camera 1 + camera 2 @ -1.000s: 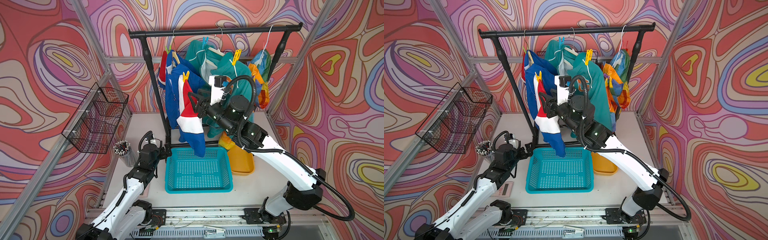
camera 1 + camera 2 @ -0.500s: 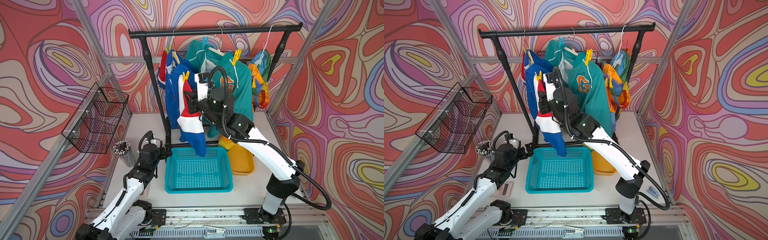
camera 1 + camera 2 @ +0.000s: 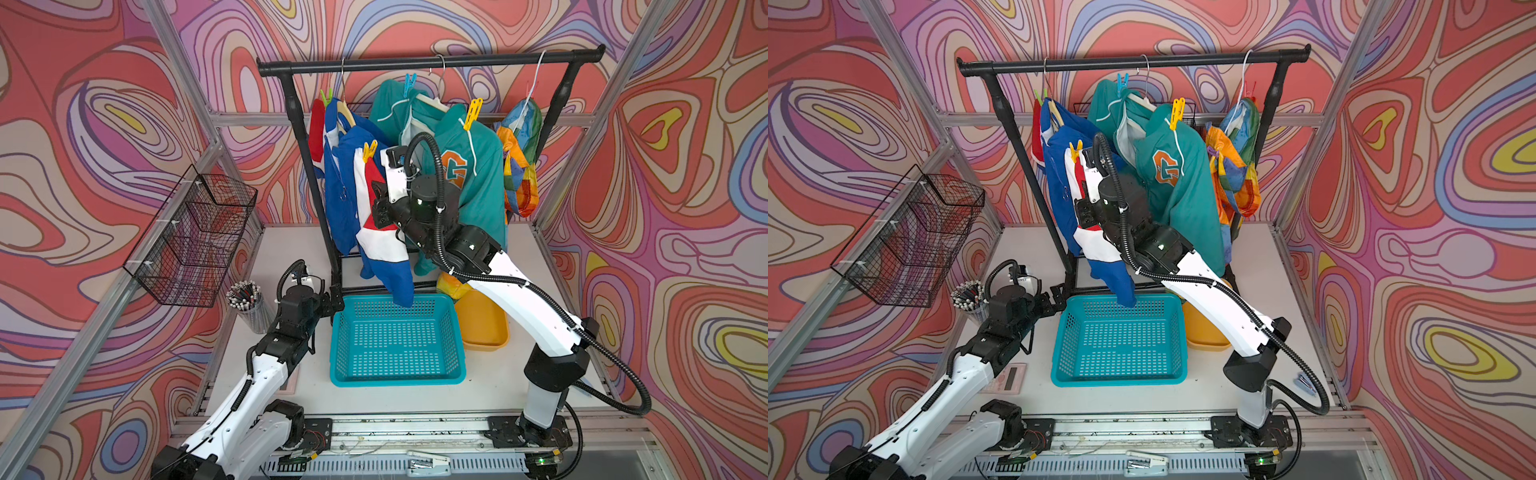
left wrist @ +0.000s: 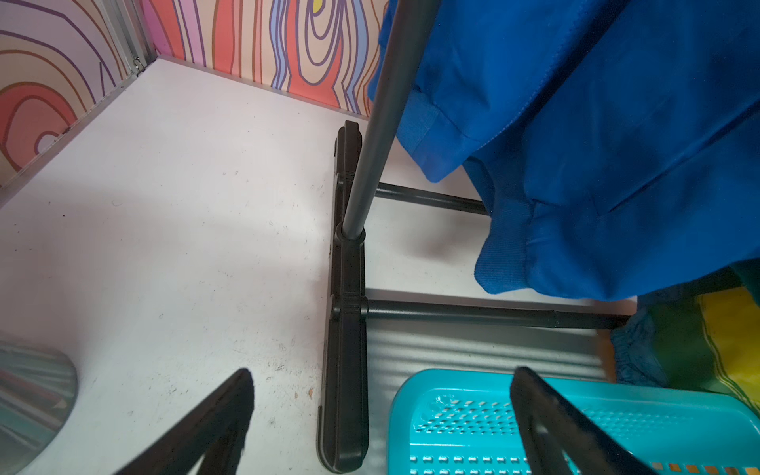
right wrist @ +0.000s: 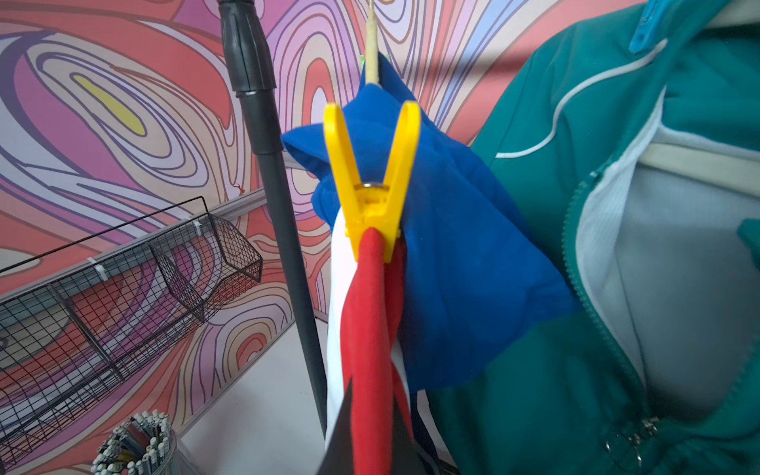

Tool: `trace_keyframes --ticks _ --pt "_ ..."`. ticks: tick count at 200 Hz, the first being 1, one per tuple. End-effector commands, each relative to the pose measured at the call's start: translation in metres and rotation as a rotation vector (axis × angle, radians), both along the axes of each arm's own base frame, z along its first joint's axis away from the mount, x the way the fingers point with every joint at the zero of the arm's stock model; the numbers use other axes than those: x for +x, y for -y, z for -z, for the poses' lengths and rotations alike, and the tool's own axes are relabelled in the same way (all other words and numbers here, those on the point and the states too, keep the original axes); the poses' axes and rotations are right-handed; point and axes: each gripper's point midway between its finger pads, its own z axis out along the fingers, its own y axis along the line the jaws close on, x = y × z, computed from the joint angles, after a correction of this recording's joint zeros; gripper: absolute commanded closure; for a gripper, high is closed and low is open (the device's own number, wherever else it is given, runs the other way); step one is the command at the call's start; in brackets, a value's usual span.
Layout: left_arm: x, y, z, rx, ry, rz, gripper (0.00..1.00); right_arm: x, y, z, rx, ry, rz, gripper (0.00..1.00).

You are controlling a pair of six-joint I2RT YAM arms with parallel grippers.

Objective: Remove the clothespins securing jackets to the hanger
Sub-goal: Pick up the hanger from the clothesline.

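Whereas a second ago the right arm reached in from further right with its jaws apart, its wrist now sits in against the blue jacket; the left arm is unchanged.

- Left gripper: low over the worktop beside the rack foot. Fingers wide apart, holding nothing.
- Green clothespin: on the far shoulder of the blue jacket, handles up.
- Blue jacket: red and white panels. Hung at the left end of the rail, one sleeve dangling over the turquoise basket.
- Yellow clothespin: upright on that jacket's near shoulder. Handles splayed in a V, metal ring at the pivot, nose biting bunched red and white cloth.
- Right gripper: newly closed. Fingers pinched together on the jacket's red fold just below the yellow clothespin, apart from it.
- Blue clothespin: at the top of the teal jacket, which bears an orange G.
- Second yellow clothespin: on the teal jacket's near shoulder.
- Rainbow jacket: at the right end of the rail.
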Motion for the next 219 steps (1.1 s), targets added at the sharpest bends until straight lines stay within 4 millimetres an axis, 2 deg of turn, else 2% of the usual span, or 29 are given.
trace_keyframes --ticks 1,33,40,44,69,171,219 --pt "-0.002 0.001 -0.005 0.011 -0.005 0.006 0.00 -0.006 -0.003 -0.018 0.027 0.057 -0.030 1.00" --pt "-0.002 0.000 -0.007 -0.016 0.022 -0.005 0.00 -0.018 0.004 -0.041 0.104 0.129 -0.068 1.00" --pt "-0.002 0.001 -0.008 -0.025 0.031 -0.004 0.00 -0.017 0.003 -0.039 0.107 0.139 -0.067 1.00" --pt "-0.002 0.001 -0.008 -0.028 0.032 -0.002 0.00 -0.025 0.013 -0.054 0.134 0.166 -0.066 1.00" --pt "-0.002 0.003 -0.009 -0.041 0.034 0.005 0.00 -0.033 0.021 -0.075 0.152 0.219 -0.068 1.00" --pt "-0.003 0.003 -0.018 -0.053 0.047 0.004 0.00 -0.045 0.040 -0.131 0.232 0.370 -0.034 1.00" --pt "-0.008 0.000 -0.022 -0.037 0.058 -0.003 0.00 -0.050 0.045 -0.125 0.189 0.352 -0.036 1.00"
